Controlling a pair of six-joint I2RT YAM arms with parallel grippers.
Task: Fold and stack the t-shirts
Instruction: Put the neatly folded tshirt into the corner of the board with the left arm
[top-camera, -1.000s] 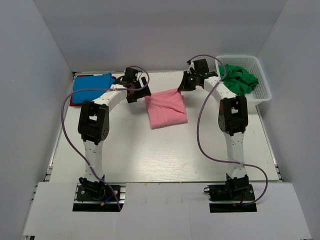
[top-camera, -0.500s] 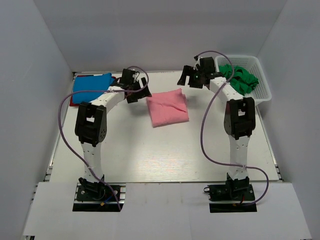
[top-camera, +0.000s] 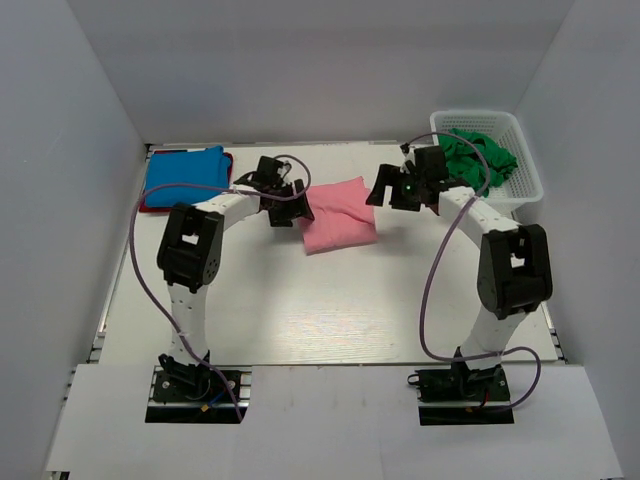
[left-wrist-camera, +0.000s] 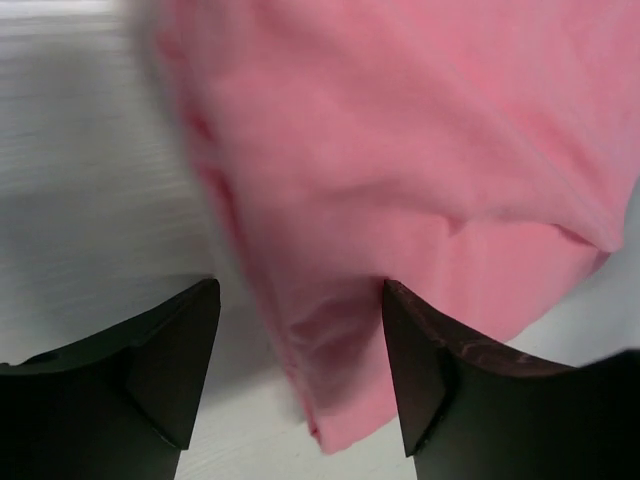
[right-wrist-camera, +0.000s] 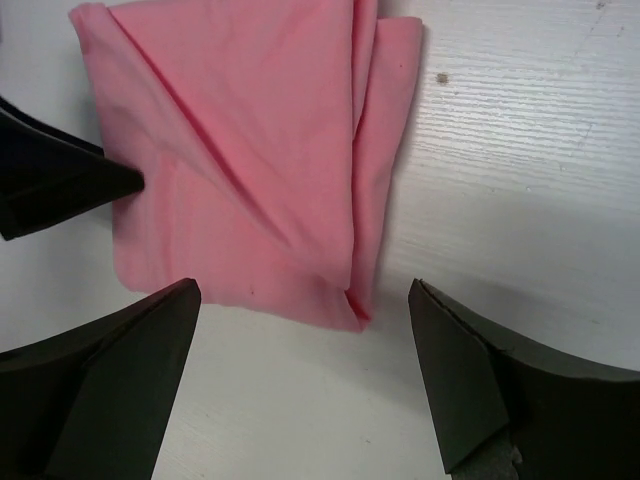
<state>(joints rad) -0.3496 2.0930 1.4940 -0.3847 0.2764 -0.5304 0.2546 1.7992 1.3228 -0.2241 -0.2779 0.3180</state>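
The left fingers (left-wrist-camera: 165, 375) are standing wide apart, straddling one edge of the folded salmon pink t-shirt (left-wrist-camera: 420, 150). Pink cloth is lying in the gap between them, and neither finger is pinching it. In the top view these fingers (top-camera: 290, 205) are sitting right at the shirt's left edge.

The right fingers (right-wrist-camera: 120, 385) are also spreading wide, holding nothing. They are hovering over a corner of the same shirt (right-wrist-camera: 250, 170), whose layered folds are running diagonally across its upper face. One dark left finger is showing at the left of the right wrist view, its tip meeting the shirt's opposite edge. From above, the right fingers (top-camera: 384, 190) are hanging just beside the shirt's right edge, so the two arms are flanking it.

The salmon pink t-shirt (top-camera: 338, 215) is lying as a flat folded square on the white desk (top-camera: 300, 310), toward the far middle. Well to its left, near the far left corner, a folded bright blue t-shirt (top-camera: 183, 170) is resting on a red t-shirt (top-camera: 147, 206), of which only a thin border is showing. At the far right, crumpled green t-shirts (top-camera: 478, 158) are filling a white lattice basket (top-camera: 527, 186).
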